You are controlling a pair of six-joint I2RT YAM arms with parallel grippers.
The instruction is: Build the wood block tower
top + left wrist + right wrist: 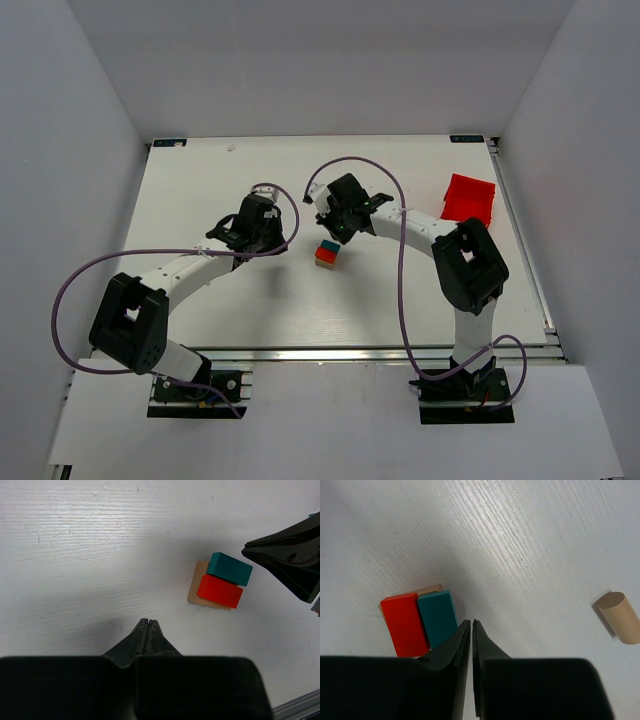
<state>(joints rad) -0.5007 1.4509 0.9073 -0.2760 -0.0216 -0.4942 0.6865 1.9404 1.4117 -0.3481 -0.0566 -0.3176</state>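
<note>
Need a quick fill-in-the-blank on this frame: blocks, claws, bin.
The bottom block under the red block and teal block is ___ in colour.
The left claw is ___, holding nothing.
The loose tan piece in the right wrist view is a ___.
The red bin sits nearer the ___ arm.
Answers: tan; shut; cylinder; right.

Wood block tower point(326, 254): tan base block point(196, 585), red block point(220, 591), teal block point(229, 568). Cylinder point(619, 617) tan. Bin point(468, 198) red. Table point(200, 190) white.
</note>
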